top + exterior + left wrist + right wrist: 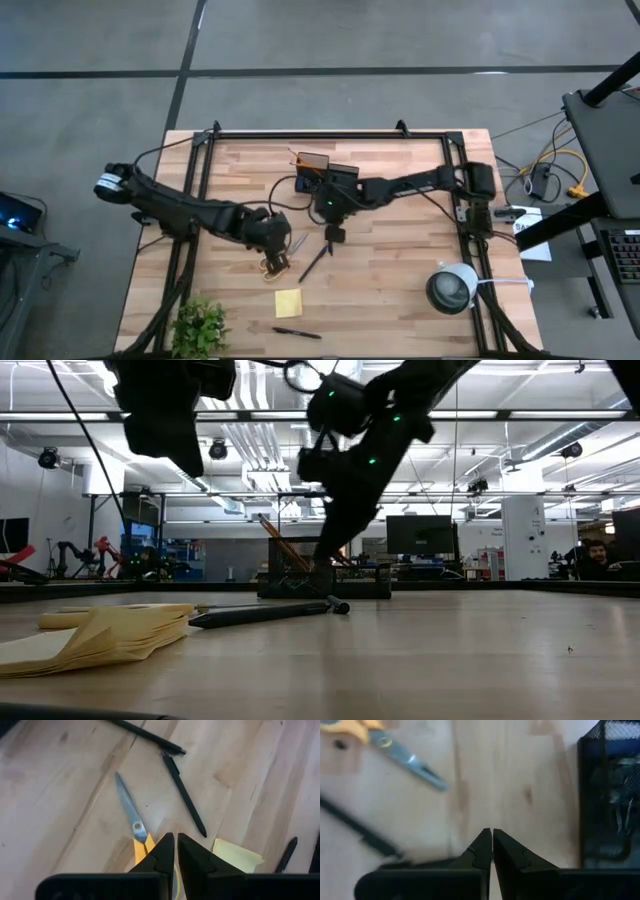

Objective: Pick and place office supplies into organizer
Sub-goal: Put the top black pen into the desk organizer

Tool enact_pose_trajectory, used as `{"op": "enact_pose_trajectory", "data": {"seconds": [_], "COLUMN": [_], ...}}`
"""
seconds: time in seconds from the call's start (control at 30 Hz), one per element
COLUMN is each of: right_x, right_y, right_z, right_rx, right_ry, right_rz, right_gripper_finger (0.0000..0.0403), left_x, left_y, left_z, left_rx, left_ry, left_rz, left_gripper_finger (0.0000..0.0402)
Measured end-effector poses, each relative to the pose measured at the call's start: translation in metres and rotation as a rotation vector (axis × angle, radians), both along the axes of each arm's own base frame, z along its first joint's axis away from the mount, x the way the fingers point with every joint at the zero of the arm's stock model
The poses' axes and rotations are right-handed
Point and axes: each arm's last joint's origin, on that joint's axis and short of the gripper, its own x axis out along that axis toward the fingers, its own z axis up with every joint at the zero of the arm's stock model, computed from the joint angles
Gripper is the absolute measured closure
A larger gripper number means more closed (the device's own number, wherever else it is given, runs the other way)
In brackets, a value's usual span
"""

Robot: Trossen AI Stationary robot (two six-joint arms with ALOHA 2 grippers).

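The yellow-handled scissors lie flat on the table, with their blade pointing away from my left gripper. That gripper is shut and hovers well above the yellow handle. My right gripper is also shut and points down between the scissors and the dark organizer. A black pen lies slanted below it, its upper end close to the fingers. In the low view this pen rests flat. The organizer stands at the far middle, an orange pencil leaning out of it.
The yellow sticky-note pad and another black pen lie toward the near edge. The green plant stands at the near left corner and the round lamp at the near right. Bare wood shows on the table's right half.
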Motion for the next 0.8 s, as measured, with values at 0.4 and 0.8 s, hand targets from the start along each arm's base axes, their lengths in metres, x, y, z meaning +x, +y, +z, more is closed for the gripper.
{"op": "enact_pose_trajectory", "data": {"seconds": [0.4,0.8], "right_x": [0.017,-0.003], "right_y": [-0.013,-0.011], "right_z": [-0.031,-0.028], "right_rx": [-0.028,0.014], "right_ry": [0.181,0.370], "right_rz": [0.075,0.043], "right_gripper_finger": [0.0394,0.0394], "left_x": [-0.005,-0.009], "left_y": [-0.007,-0.005], "left_z": [-0.020,-0.041], "left_rx": [0.038,0.057], "left_ry": [0.030,0.034], "left_rz": [0.025,0.021], "left_gripper_finger": [0.0401,0.0402]}}
